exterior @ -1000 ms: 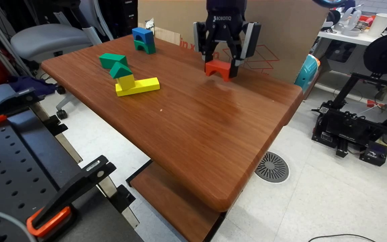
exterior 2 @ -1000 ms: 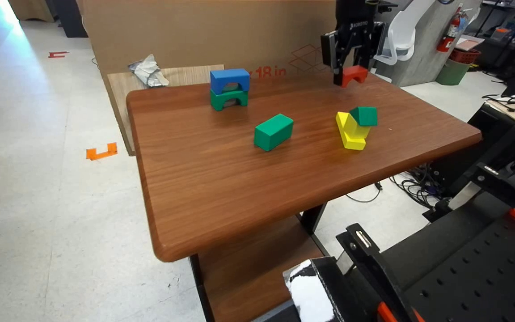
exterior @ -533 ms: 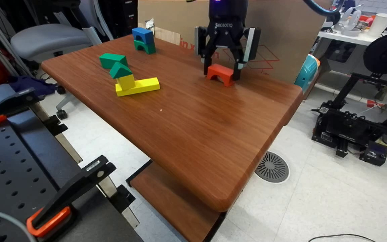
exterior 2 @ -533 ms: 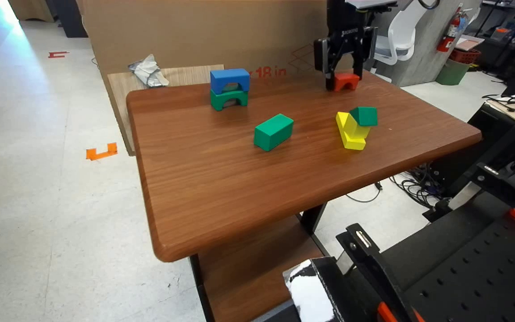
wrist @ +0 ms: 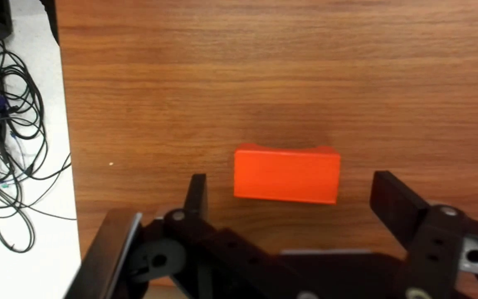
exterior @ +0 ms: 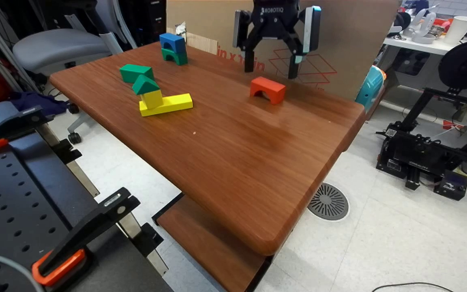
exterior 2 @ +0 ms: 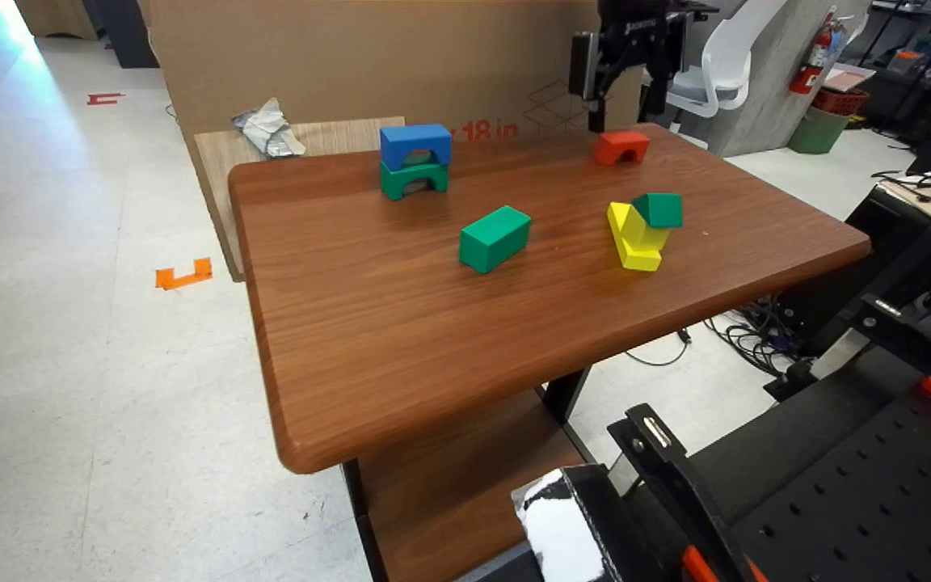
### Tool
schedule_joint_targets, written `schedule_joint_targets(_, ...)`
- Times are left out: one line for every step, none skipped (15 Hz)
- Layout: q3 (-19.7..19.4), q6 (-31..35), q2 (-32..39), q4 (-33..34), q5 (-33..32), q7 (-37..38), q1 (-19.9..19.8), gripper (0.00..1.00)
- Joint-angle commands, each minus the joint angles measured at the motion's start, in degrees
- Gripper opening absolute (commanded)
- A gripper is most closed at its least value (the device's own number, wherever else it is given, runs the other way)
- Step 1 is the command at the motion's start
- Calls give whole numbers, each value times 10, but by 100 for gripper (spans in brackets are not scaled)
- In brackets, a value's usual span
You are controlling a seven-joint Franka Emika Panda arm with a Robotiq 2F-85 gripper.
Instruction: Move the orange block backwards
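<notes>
I hold my gripper (exterior: 271,73) spread wide above the smooth, arch-shaped orange block (wrist: 286,176), which rests notch-down on the wood-grained table (exterior: 233,154).

Dark tool (exterior: 271,74) downward, its two fingers (exterior: 249,61) wide apart.

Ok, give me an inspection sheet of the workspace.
Surface: brown wood-grain table, a small pale speck visible.
Job's things: red-orange arch-shaped block resting on it, arched side down.
Clutter: blue arch block on green arch block; green rectangular block; clustered yellow bar, yellow block, green triangular block.
Gripper: black two-finger gripper, open, above the table, holding nothing.
Cables: tangled black cables on the floor.
Surroundings: brown cardboard sheet beside the table; black 3D printer on the floor.
</notes>
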Motion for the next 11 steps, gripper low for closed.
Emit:
schedule_joint_targets(7,39,-133,-134,0,4,-2,100)
schedule_joint_targets(10,40,-164,-159,4,3,-4,100)
schedule_joint_targets(13,42,-196,-185,10,0,-6,100)
schedule_joint_targets(16,37,-228,-211,20,5,-9,100)
schedule_joint_targets(10,17,-147,-123,3,3,-5,100)
schedule_joint_targets(11,17,-177,-149,5,3,-5,100)
schedule_joint_targets(12,17,-199,-168,7,4,-6,100)
schedule_joint_targets(13,17,-213,-182,8,4,-6,100)
schedule_joint_targets(13,18,-219,-190,9,4,-6,100)
schedule_joint_targets(13,19,-220,-194,9,4,-6,100)
schedule_joint_targets(13,20,-219,-197,9,4,-6,100)
